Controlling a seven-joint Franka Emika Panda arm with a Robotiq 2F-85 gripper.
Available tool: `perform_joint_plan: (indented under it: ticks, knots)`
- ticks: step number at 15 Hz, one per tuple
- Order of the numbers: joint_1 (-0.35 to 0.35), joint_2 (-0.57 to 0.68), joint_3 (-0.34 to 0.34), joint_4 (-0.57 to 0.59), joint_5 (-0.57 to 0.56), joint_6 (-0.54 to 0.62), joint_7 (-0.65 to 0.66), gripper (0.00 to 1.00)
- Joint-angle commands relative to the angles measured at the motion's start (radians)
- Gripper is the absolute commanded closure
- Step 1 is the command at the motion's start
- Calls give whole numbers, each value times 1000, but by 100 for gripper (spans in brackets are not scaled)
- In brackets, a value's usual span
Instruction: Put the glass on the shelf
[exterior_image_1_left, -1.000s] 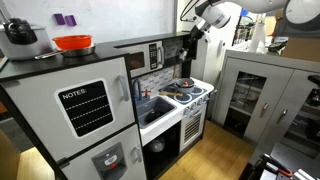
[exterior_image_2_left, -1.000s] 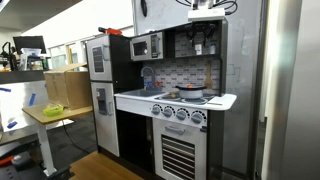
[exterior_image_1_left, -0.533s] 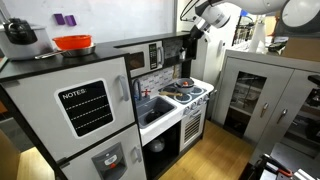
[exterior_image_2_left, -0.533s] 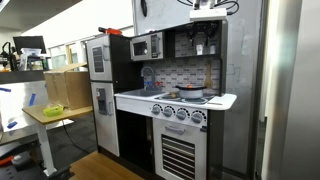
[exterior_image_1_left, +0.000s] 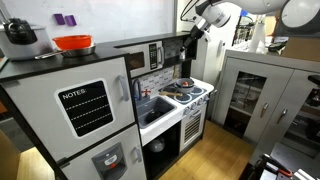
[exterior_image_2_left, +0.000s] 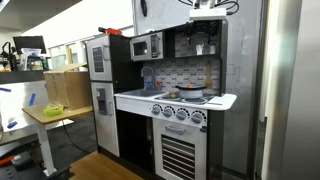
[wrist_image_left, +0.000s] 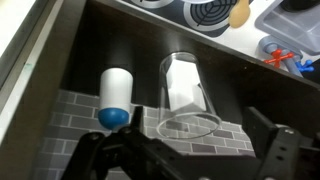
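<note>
In the wrist view the clear glass (wrist_image_left: 188, 95) stands upright on the dark shelf (wrist_image_left: 90, 40), seen from above its rim. My gripper (wrist_image_left: 190, 158) is open. Its black fingers (wrist_image_left: 283, 150) stand wide on either side of the rim, apart from it. In both exterior views the gripper (exterior_image_1_left: 191, 29) (exterior_image_2_left: 205, 8) hangs at the top of the toy kitchen's dark hutch shelf (exterior_image_1_left: 138, 45) (exterior_image_2_left: 180, 24), near the silver-fronted microwave (exterior_image_1_left: 155, 54) (exterior_image_2_left: 147, 46). The glass itself is too faint to make out there.
A white bottle with a blue cap (wrist_image_left: 116, 98) stands left of the glass. Stove (exterior_image_1_left: 186, 93) and sink (exterior_image_1_left: 152, 108) lie below. A red bowl (exterior_image_1_left: 72, 43) and black kettle (exterior_image_1_left: 20, 33) sit on the fridge top. A grey glass-door cabinet (exterior_image_1_left: 265, 90) stands beside the kitchen.
The arm and the toy kitchen look the same in both exterior views. The jaws are too small there to compare.
</note>
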Motion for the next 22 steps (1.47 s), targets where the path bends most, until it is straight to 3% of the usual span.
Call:
perform_joint_plan:
  ticks: [1, 12, 18, 19, 22]
  knots:
    - [21, 8, -29, 16, -50, -41, 93, 0]
    - [142, -114, -107, -123, -270, -3, 405, 0]
    - [189, -230, -141, -268, -362, -8, 541, 0]
    - [157, -251, -97, -289, -404, -12, 574, 0]
    - [166, -329, -96, -376, -467, -41, 645, 0]
